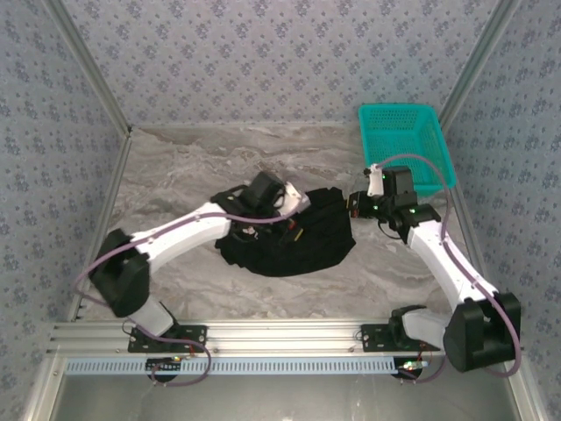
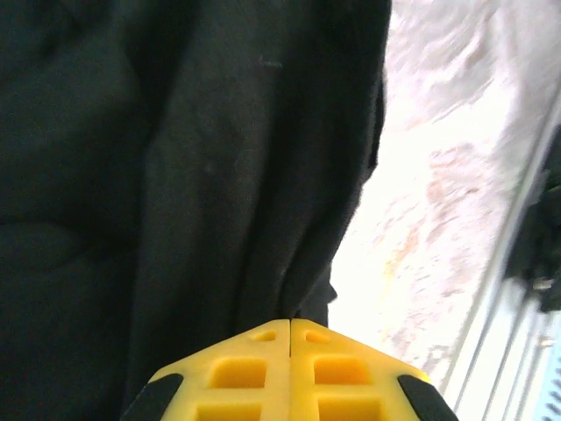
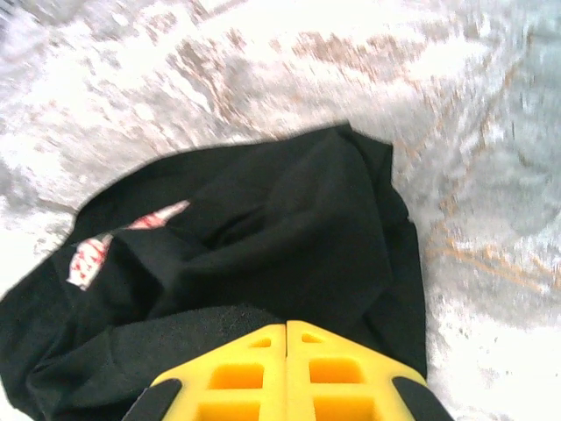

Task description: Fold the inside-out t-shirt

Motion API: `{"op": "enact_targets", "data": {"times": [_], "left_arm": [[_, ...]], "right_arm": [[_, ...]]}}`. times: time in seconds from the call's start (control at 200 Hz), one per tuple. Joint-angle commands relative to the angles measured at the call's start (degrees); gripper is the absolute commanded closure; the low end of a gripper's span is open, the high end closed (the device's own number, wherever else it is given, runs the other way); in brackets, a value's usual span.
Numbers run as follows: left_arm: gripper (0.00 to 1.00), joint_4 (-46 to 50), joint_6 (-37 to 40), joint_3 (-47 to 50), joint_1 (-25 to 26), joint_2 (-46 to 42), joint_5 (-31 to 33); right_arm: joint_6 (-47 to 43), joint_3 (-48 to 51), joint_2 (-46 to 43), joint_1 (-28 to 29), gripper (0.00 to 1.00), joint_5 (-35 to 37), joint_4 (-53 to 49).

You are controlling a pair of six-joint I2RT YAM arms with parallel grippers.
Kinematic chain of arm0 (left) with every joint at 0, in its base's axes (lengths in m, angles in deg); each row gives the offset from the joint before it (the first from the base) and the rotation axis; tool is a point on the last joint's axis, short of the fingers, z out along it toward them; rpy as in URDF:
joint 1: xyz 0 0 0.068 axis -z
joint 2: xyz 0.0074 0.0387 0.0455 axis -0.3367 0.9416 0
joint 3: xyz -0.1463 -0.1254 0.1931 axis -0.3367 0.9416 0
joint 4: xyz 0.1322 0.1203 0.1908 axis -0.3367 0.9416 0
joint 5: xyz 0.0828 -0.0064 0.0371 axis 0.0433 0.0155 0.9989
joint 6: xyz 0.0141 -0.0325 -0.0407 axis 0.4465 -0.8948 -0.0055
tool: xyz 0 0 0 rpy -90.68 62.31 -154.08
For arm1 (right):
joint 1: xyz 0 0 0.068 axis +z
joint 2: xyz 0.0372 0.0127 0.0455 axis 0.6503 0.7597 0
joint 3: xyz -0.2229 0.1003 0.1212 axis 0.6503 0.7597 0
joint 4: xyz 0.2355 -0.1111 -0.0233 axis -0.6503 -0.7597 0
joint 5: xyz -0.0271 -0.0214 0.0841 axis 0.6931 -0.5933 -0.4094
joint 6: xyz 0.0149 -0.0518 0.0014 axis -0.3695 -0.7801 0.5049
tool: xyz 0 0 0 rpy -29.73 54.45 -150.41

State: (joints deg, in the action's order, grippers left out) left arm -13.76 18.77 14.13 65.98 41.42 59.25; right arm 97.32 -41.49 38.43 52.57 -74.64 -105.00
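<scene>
The black t-shirt (image 1: 294, 241) lies bunched in the middle of the marble table (image 1: 175, 167). My left gripper (image 1: 296, 207) sits over its middle. In the left wrist view its yellow fingers (image 2: 254, 368) are pressed together, shut on nothing, with the black cloth (image 2: 175, 175) lying on the table below. My right gripper (image 1: 354, 204) is at the shirt's right corner. There the gripper (image 3: 287, 324) is shut on nothing too. A strip of the pink and white print (image 3: 92, 254) shows in a fold on the left.
A teal mesh basket (image 1: 403, 140) stands at the back right, just behind the right arm. Patterned walls enclose the table on three sides. An aluminium rail (image 1: 263, 333) runs along the near edge by the arm bases.
</scene>
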Motion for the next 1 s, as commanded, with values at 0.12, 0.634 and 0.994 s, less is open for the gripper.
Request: {"op": "enact_targets", "data": {"times": [0.12, 0.634, 0.994], "left_arm": [[1.0, -4.45, -6.77, 3.65, -6.86, -10.44, -12.14], [1.0, -0.83, -6.41, 2.93, -10.61, -7.29, -4.8], [1.0, -4.86, -3.62, 9.14, -11.92, -8.38, -8.97]], "right_arm": [[-3.11, 0.29, -6.4, 1.5, 1.0, 0.03, 4.55], [-0.38, 5.81, -8.54, 7.2, 1.0, -4.72, 4.23], [-1.73, 9.4, -12.19, 21.97, 0.67, 18.79, -5.47]]}}
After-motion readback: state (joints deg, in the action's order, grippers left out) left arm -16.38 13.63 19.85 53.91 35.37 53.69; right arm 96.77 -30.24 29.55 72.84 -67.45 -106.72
